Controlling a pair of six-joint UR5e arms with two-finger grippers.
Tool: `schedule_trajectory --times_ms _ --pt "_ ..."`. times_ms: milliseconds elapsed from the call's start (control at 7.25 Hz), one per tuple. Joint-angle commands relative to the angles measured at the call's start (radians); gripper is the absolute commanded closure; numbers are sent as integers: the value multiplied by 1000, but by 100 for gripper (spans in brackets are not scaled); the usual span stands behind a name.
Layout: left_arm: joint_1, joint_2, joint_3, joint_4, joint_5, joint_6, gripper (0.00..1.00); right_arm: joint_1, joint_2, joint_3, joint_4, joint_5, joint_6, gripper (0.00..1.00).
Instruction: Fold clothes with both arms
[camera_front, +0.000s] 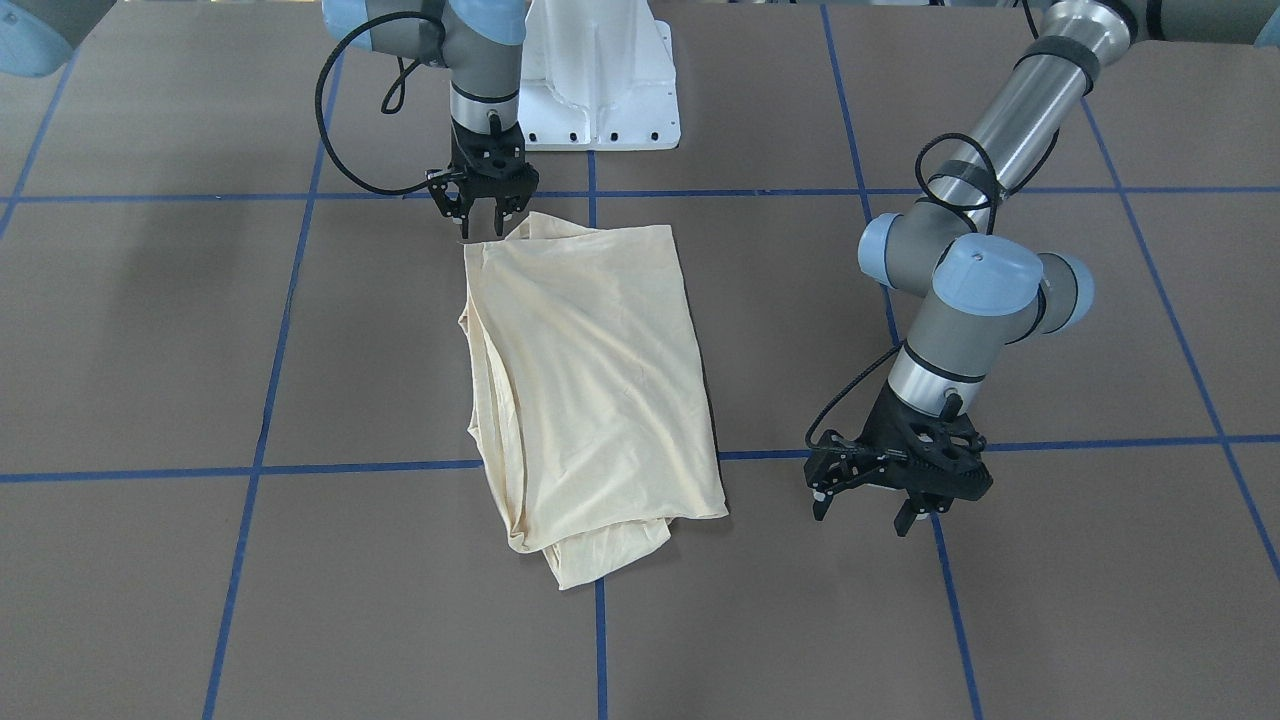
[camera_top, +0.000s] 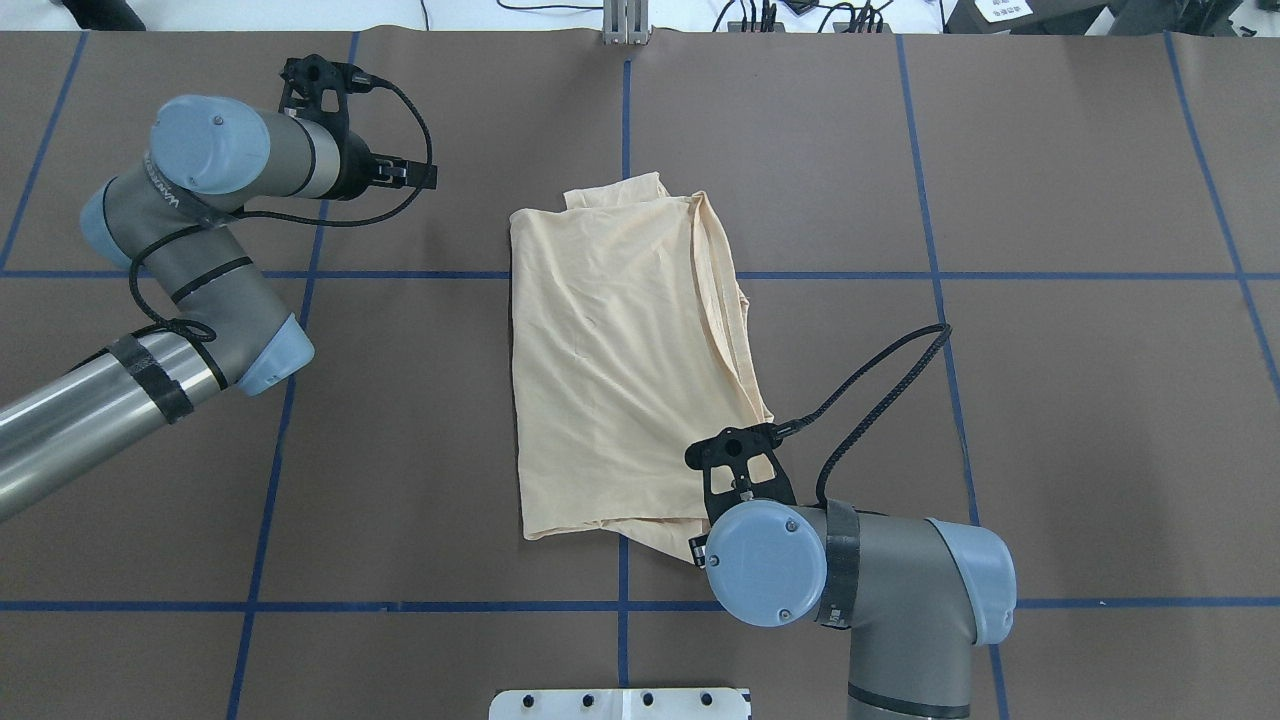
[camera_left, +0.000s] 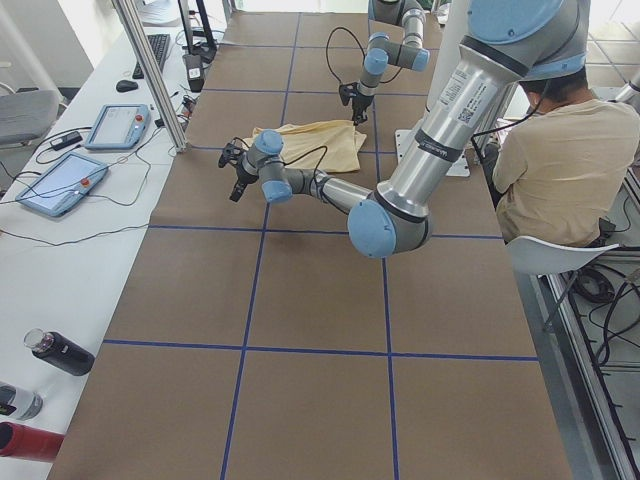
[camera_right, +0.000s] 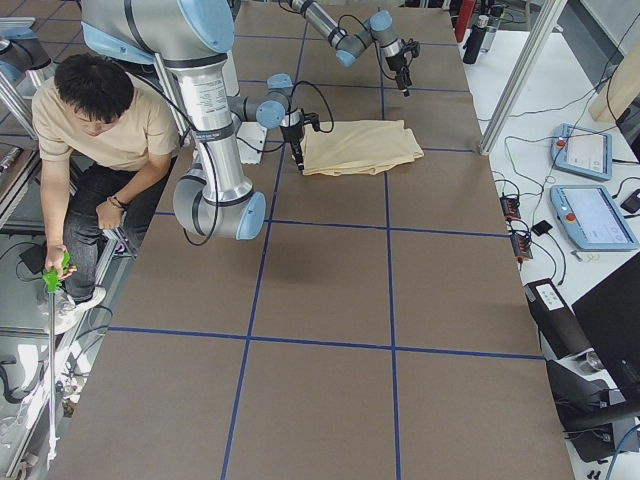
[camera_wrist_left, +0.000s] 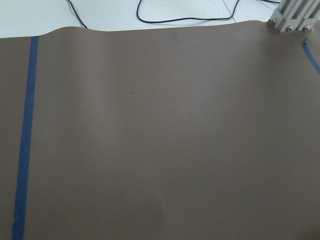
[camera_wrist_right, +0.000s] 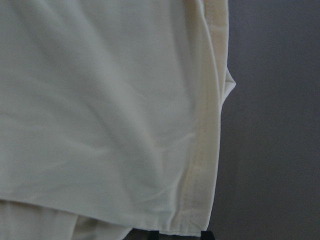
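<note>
Brown table cover (camera_front: 150, 330) gridded with blue tape (camera_front: 350, 467), cream T-shirt (camera_front: 590, 370) at its middle, folded into a rumpled oblong, print hidden. Judged light, limp and prone to sag or shed layers; best pinched at corners along the hemmed edge, through every layer. Partly open, right gripper (camera_front: 478, 222) just beside the corner nearest the robot, contact unclear. Spread and empty, left gripper (camera_front: 865, 508) apart, off to the side of the far end.

A folded cream shirt (camera_right: 362, 147) lay on a brown table (camera_right: 320, 300), the right gripper (camera_right: 297, 162) at its edge, a person (camera_right: 105, 125) seated nearby.
</note>
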Motion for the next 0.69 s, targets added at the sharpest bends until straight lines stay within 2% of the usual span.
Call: schedule_trajectory --times_ms 0,276,414,552 --pt "1 0 0 0 -1 0 0 85 38 -8 0 0 -60 0" --pt "7 0 -2 -1 -1 -1 0 189 84 -46 0 53 -119 0" --pt "7 0 -21 2 -7 -1 0 235 101 -67 26 81 -143 0" --pt "7 0 -61 20 -24 -8 0 278 89 -68 96 150 -156 0"
